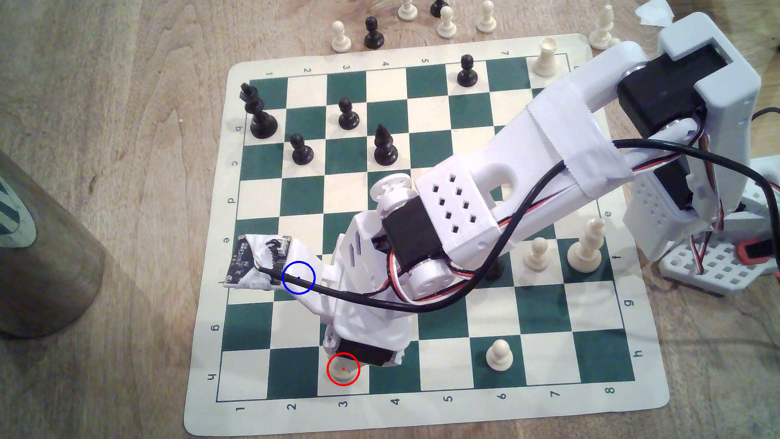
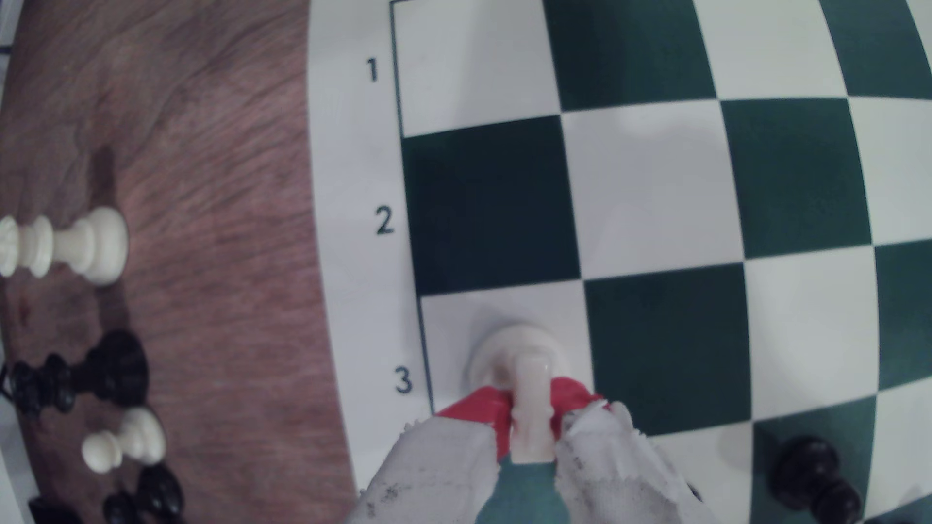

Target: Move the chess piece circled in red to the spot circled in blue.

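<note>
The arm [image 1: 527,139] reaches low across, gripper [image 2: 529,413] pointing down, red-tipped fingers [image 2: 479,408] pinched together

Exterior view: even, soft overhead light, moderately bright; short diffuse shadows under the arm [image 1: 527,169] on the chess mat [image 1: 624,405]. Slight overall softness, faint colour noise. White arm parts nearly blown out.

Wrist view: strong barrel distortion, board lines bow toward the edges. The near hand [image 2: 529,428] is blurred; the bench [image 2: 176,151] is reddish, with dim corners.
</note>
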{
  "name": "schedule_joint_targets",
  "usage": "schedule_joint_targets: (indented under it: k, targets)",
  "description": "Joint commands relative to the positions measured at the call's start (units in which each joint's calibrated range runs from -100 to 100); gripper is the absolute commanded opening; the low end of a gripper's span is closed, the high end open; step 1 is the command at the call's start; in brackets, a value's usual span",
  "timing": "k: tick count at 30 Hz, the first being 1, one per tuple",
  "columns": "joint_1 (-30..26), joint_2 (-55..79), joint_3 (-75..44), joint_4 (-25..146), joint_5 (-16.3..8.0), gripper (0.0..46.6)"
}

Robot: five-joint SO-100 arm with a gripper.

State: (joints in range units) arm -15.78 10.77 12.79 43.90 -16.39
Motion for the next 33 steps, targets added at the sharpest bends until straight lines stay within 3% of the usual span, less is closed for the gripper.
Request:
schedule_joint_targets:
  k: [1,8,18,26,33]
  targets:
    - [0.3,-1.9,-3.6,-1.1,-0.2,0.3]
    - [0.1,-9.5,-3.2,-0.8,-1.6,0.3]
    - [1.7,-16.8,-2.6,-0.4,-1.4,0.3]
    - [5.6,-15.9,-3.9,-0.5,-0.5,0.3]
    - [10.7,-6.7,-12.9,-0.5,0.9,0.3]
